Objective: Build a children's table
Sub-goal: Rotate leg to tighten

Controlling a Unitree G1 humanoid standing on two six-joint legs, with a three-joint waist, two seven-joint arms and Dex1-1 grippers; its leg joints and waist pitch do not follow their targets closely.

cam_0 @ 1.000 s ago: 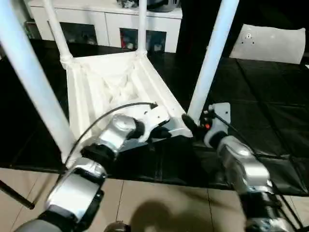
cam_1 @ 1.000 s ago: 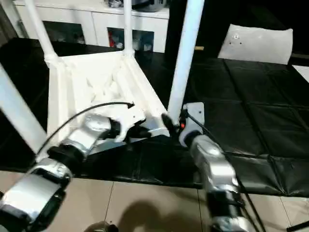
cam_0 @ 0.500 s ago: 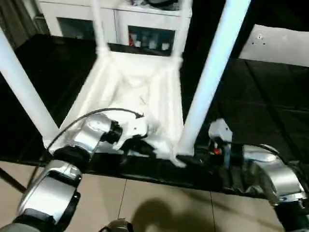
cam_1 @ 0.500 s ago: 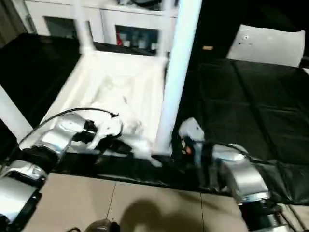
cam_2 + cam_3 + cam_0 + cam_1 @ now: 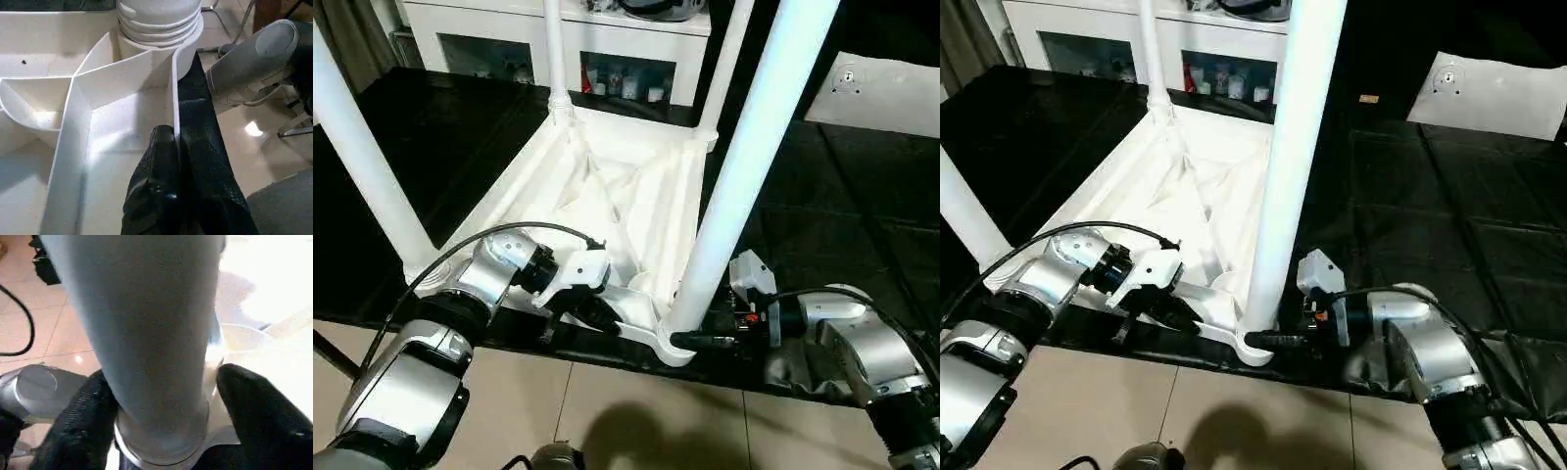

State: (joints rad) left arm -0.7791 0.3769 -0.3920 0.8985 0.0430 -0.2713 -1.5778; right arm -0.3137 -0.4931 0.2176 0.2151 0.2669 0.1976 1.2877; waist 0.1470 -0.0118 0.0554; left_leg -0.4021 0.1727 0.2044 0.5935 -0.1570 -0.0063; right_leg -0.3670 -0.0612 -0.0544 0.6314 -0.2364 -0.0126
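Observation:
The children's table lies upside down on the black mat, its ribbed white tabletop (image 5: 626, 196) facing up with four white legs standing in the corner sockets. My left gripper (image 5: 607, 318) is shut on the tabletop's near rim (image 5: 175, 88), one finger (image 5: 161, 147) on each side of it. My right gripper (image 5: 690, 338) reaches in from the right at the base of the near right leg (image 5: 744, 166). Its black fingers (image 5: 254, 406) press both sides of that leg just above the socket. The other legs stand at the near left (image 5: 362, 166), far left (image 5: 555, 49) and far right (image 5: 729, 59).
White glass-door cabinets (image 5: 509, 39) line the back. A flat white sheet (image 5: 881, 93) lies at the far right on the black mat (image 5: 842, 215). The mat's near edge runs just under both grippers, with tiled floor (image 5: 607, 411) below it.
The camera has shifted. My right arm swung round from beside the near right leg to point left, and its fingers have come in around the leg's base. The left gripper keeps its hold on the rim.

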